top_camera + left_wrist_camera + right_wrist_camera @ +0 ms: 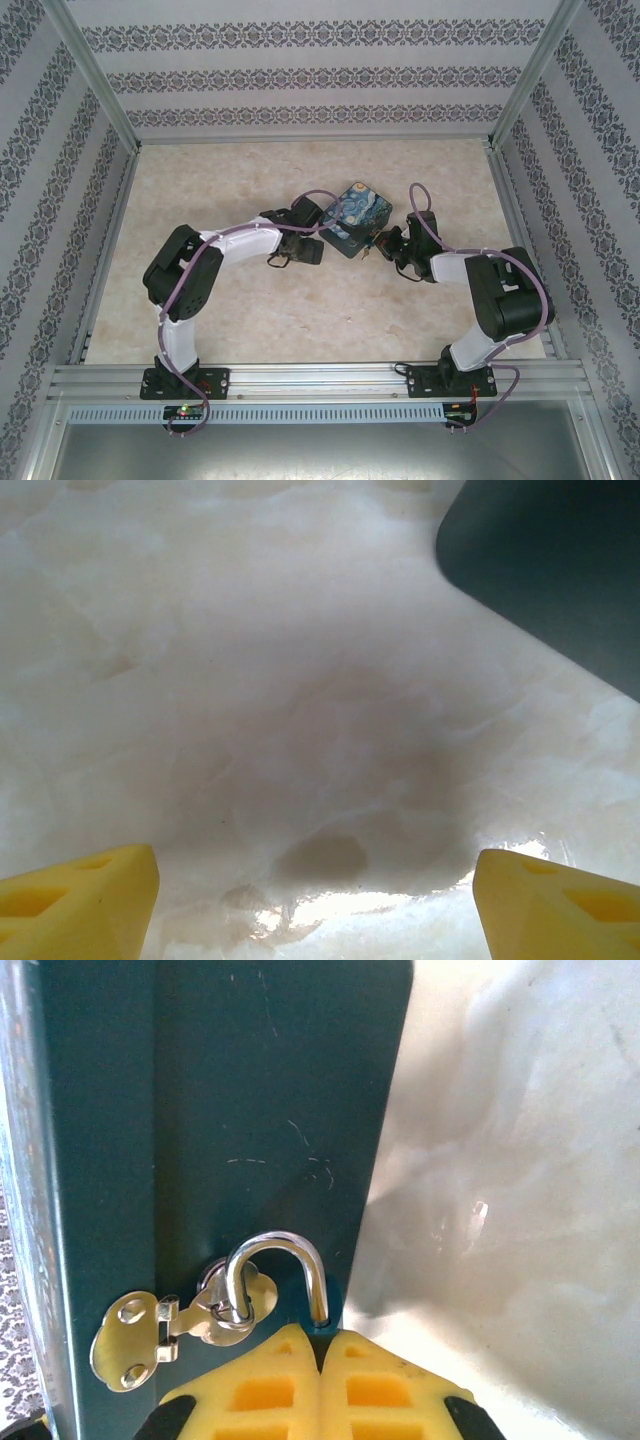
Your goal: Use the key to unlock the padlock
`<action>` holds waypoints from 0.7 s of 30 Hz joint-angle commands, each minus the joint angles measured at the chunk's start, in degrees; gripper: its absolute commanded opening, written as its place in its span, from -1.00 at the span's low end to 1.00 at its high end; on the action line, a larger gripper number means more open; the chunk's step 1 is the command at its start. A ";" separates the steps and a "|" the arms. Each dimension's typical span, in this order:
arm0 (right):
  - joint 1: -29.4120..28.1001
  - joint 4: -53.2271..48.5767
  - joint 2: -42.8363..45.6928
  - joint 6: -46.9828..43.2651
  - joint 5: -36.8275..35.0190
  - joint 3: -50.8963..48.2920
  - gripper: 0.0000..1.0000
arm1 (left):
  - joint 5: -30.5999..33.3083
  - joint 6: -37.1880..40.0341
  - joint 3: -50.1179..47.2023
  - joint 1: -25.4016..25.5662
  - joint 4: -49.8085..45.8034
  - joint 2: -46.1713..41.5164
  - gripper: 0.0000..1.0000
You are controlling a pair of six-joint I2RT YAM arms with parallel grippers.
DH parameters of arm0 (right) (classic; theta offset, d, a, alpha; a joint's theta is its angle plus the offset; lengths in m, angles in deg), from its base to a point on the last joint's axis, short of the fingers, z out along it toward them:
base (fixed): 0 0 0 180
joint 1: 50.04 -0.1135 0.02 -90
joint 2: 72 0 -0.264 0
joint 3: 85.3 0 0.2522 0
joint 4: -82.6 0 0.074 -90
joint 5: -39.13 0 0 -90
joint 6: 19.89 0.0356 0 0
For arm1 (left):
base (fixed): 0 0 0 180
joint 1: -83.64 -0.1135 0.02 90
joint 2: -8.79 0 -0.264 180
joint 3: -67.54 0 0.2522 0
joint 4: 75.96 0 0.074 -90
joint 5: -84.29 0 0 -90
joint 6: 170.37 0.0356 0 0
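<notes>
I see right gripper [320,1345] pressed together just beside padlock [312,1275] shackle, hooked through box [250,1110] hasp [125,1345]. Left gripper [315,865] spread over table [250,680].

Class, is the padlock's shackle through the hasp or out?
Through: the shackle loops through the hasp ring on the box. Locked or not: cannot tell, the right gripper covers the rest.

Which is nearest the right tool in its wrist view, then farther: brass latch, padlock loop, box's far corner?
1. padlock loop, just above the tips of the right tool.
2. brass latch, lower left.
3. box's far corner, at the top.
</notes>
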 commanded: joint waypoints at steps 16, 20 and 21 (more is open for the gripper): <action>1.06 -0.71 0.68 -1.50 0.90 -0.65 -1.00 | 1.26 3.05 18.78 3.38 -6.54 2.74 0.66; 1.25 -0.65 0.77 -1.75 1.28 -0.69 -1.00 | 4.06 4.83 22.91 4.87 -9.00 7.19 0.66; 1.41 -0.75 0.81 -1.97 1.43 -0.65 -1.00 | 4.99 5.42 23.59 5.29 -9.64 8.18 0.66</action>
